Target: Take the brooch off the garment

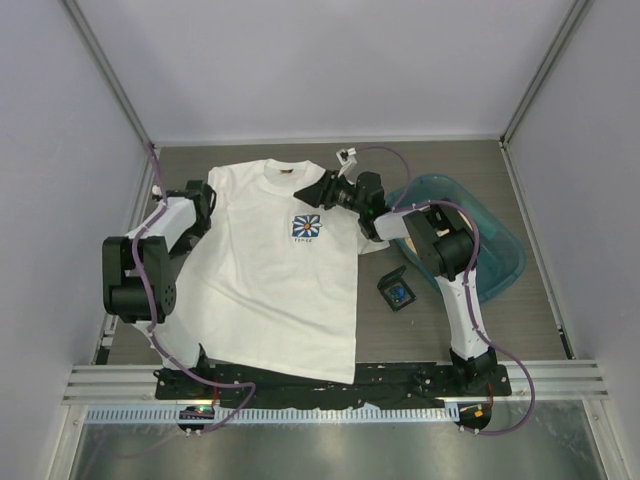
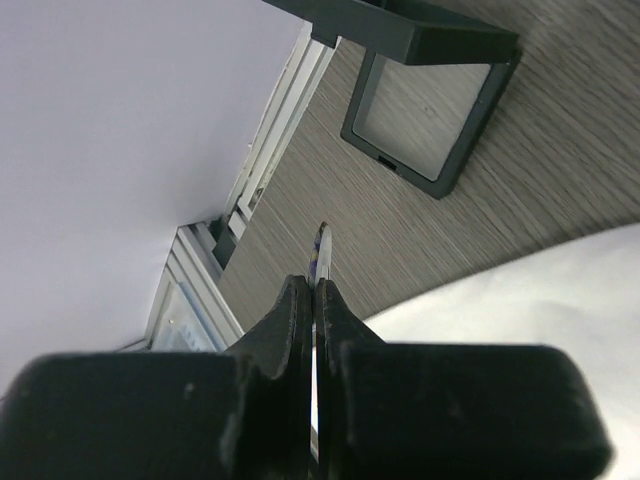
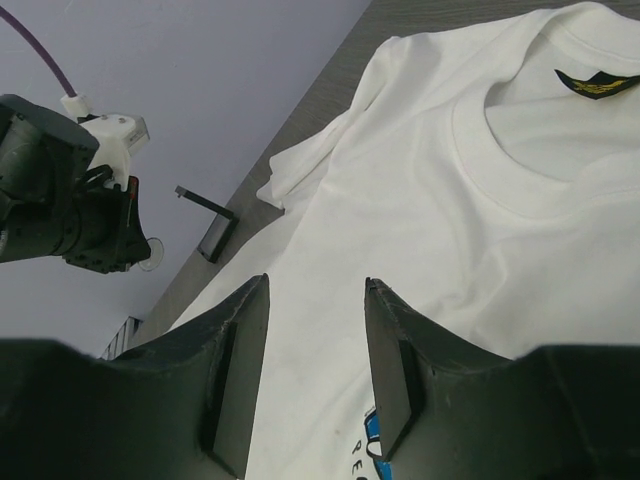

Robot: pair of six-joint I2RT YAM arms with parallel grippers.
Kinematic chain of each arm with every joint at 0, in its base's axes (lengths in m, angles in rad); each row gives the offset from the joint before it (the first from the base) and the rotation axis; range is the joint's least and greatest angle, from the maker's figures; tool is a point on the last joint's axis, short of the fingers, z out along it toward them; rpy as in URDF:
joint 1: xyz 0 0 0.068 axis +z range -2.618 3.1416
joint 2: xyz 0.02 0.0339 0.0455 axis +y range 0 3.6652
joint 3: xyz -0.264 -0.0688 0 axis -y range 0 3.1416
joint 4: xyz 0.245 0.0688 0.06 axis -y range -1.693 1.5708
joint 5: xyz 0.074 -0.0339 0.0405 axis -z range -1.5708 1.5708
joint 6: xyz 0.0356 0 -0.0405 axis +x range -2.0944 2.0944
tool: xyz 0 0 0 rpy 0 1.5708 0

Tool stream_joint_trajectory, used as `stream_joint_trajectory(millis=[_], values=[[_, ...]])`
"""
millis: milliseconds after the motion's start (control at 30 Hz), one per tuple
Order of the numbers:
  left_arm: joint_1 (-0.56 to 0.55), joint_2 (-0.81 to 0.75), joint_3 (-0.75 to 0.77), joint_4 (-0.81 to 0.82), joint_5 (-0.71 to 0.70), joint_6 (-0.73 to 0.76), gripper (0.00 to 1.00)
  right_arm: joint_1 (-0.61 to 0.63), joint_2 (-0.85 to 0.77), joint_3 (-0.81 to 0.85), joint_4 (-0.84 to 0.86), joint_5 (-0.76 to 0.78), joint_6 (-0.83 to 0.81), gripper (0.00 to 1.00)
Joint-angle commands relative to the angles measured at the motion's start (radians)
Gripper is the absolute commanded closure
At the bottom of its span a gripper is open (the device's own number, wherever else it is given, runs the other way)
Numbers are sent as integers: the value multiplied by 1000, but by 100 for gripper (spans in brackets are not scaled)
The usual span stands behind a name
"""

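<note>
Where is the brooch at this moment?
Left wrist view: the brooch is pinched edge-on in the shut left tool, over bare table between the garment's edge and a black frame box.

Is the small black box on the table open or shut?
Open: the black box has its lid raised above the base.

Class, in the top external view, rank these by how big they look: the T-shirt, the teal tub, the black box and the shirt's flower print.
1. T-shirt
2. Teal tub
3 and 4. Black box and flower print look about alike, so no firm order.
</note>
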Motion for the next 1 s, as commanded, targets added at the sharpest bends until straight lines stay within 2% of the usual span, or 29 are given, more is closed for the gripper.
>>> stream_joint_trajectory(millis=[0, 133, 333, 667, 967], values=[[13, 54, 32, -16, -81, -55, 100, 7, -5, 35, 39, -10, -28, 52], [22, 48, 12, 29, -64, -33, 100, 7, -7, 30, 61, -18, -14, 52], [76, 123, 87, 24, -70, -7, 100, 9, -15, 24, 79, -32, -5, 52], [79, 199, 110, 145, -153, 97, 100, 9, -12, 27, 99, -52, 10, 55], [81, 252, 102, 199, -116, 146, 100, 9, -10, 29, 114, -62, 21, 57]])
